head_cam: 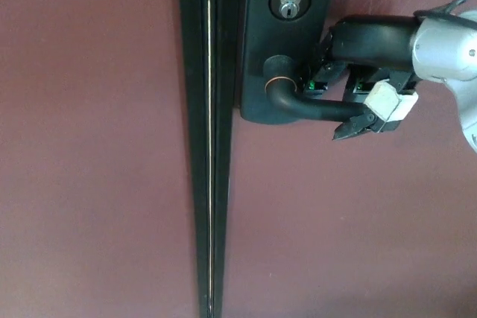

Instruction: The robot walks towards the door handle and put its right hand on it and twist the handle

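Door handle sits at the door's side edge w/ right hand wrapped round its lever. Approach done imo, twist not yet, lever looks level.

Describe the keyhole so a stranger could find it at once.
Find the dark backplate on the maroon door, right of the vertical black door edge. The keyhole sits near its top, above the lever handle. It is the only silver, round part.
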You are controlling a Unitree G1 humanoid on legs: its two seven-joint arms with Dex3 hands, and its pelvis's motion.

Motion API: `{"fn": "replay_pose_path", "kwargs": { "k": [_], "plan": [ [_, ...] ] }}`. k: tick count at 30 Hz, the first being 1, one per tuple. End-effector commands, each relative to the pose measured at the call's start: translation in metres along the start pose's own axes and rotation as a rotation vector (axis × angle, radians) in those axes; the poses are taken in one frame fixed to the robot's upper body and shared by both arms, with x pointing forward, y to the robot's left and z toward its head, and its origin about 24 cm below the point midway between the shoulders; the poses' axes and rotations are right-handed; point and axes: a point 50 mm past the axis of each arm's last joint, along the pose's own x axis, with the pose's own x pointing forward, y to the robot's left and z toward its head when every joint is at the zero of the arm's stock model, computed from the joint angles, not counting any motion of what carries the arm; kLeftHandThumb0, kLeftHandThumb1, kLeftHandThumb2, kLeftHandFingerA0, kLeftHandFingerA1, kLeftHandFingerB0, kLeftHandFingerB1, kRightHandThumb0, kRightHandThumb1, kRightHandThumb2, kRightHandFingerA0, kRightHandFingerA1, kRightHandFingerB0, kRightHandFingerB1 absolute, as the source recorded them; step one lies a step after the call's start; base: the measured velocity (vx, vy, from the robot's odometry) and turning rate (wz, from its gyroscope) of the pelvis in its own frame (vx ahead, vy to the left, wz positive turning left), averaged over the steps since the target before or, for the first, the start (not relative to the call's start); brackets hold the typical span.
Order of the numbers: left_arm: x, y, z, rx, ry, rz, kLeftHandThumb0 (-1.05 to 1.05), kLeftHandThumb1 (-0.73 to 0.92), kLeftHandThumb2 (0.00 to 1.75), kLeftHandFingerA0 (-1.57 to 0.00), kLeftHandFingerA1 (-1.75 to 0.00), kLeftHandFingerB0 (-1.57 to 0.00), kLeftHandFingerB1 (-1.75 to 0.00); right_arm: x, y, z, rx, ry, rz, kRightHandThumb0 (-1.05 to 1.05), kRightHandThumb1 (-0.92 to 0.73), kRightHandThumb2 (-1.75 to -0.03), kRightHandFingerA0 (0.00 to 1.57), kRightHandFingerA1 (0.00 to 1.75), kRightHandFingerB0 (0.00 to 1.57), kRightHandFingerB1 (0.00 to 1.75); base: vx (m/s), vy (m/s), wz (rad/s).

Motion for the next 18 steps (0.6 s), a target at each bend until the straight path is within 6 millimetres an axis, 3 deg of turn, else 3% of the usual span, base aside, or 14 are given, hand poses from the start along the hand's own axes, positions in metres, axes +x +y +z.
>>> {"fn": "replay_pose_path", "kwargs": {
  "k": [1,18],
  "plan": [
    [-0.0021,-0.0019,-0.0068,0.017,0.015,-0.018,-0.32,0.57,0.57,-0.73,-0.54,-0.68,-0.67,0.0092,0.0224,-0.0145,0.037,0.026,0.038,-0.16,-0.53,-0.55,0.89,0.55,0.79,0.53,0.00,0.000,0.00],
    [-0.0029,-0.0044,-0.0112,0.039,0.033,-0.021,-0.31,0.57,0.57,-0.74,-0.56,-0.70,-0.68,0.0063,0.0201,-0.0178,0.058,0.026,0.027,-0.14,-0.53,-0.56,0.92,0.58,0.76,0.52,0.00,0.000,0.00]
  ]
}}
